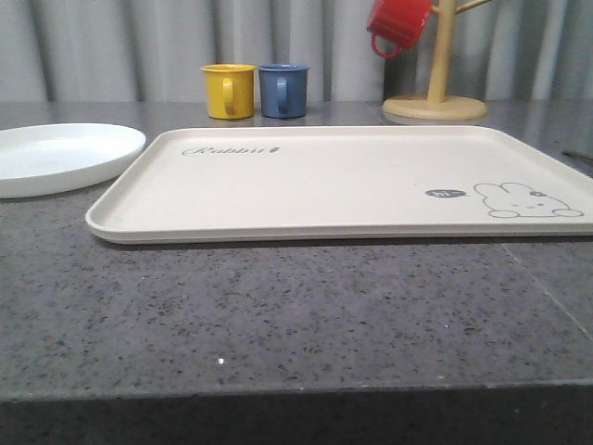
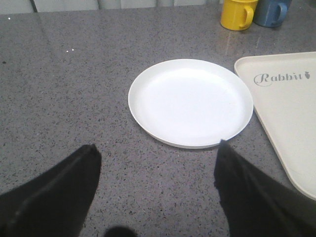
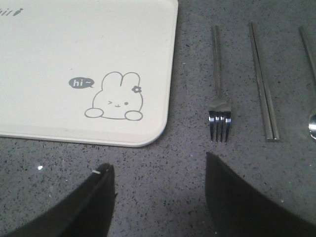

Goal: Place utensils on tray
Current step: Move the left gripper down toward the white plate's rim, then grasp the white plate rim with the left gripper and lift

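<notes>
The cream tray (image 1: 306,176) lies across the middle of the grey table with nothing on it; its "Rabbit" corner (image 2: 286,98) and its rabbit-drawing corner (image 3: 74,49) show in the wrist views. Beside that rabbit corner, on bare table, lie a silver fork (image 3: 217,94), a pair of metal chopsticks (image 3: 263,84) and the edge of a spoon (image 3: 311,74), side by side. My right gripper (image 3: 158,165) hovers open just short of the fork's tines, nothing between its fingers. My left gripper (image 2: 158,150) hangs open over bare table next to the white plate.
A round white plate (image 1: 56,156) sits left of the tray. Behind the tray stand a yellow cup (image 1: 228,90) and a blue cup (image 1: 283,89). A wooden mug tree (image 1: 435,93) with a red mug (image 1: 398,26) stands at the back right.
</notes>
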Controlling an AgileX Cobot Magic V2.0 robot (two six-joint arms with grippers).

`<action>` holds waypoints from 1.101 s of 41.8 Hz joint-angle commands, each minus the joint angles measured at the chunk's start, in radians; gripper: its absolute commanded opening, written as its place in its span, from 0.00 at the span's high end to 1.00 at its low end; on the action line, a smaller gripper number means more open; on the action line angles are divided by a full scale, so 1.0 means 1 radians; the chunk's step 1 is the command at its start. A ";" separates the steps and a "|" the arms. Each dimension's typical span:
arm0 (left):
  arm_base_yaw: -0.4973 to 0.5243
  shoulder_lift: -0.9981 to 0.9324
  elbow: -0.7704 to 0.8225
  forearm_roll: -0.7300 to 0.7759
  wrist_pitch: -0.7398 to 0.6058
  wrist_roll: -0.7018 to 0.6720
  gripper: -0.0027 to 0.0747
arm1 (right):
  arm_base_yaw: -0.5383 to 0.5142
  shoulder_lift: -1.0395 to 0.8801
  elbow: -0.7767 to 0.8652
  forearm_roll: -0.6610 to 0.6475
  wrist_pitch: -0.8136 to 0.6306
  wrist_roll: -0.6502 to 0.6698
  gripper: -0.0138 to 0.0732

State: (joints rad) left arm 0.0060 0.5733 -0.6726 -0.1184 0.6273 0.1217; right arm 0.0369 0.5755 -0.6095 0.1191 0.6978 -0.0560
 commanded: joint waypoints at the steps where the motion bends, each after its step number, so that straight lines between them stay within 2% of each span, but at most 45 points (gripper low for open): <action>1: -0.001 0.055 -0.047 -0.002 -0.044 -0.006 0.32 | -0.005 0.010 -0.032 -0.005 -0.056 -0.007 0.33; 10: -0.001 0.252 -0.168 0.023 0.040 -0.006 0.32 | -0.005 0.010 -0.032 -0.005 -0.056 -0.007 0.33; 15: -0.001 0.379 -0.240 0.104 0.074 -0.006 0.32 | -0.005 0.010 -0.032 -0.005 -0.055 -0.007 0.33; 21: 0.045 0.525 -0.334 0.118 0.120 -0.006 0.32 | -0.005 0.010 -0.032 -0.005 -0.055 -0.007 0.33; 25: 0.105 0.627 -0.398 0.032 0.132 0.006 0.32 | -0.005 0.010 -0.032 -0.005 -0.054 -0.007 0.33; 32: 0.174 0.806 -0.488 -0.259 0.155 0.199 0.32 | -0.005 0.010 -0.032 -0.005 -0.054 -0.007 0.33; 36: 0.181 0.892 -0.528 -0.375 0.155 0.277 0.32 | -0.005 0.010 -0.032 -0.005 -0.053 -0.007 0.33; 46: 0.181 1.054 -0.618 -0.407 0.150 0.285 0.32 | -0.005 0.010 -0.032 -0.005 -0.052 -0.007 0.33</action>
State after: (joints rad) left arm 0.1857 1.6218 -1.2349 -0.4815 0.8102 0.3979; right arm 0.0369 0.5765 -0.6095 0.1191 0.7062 -0.0574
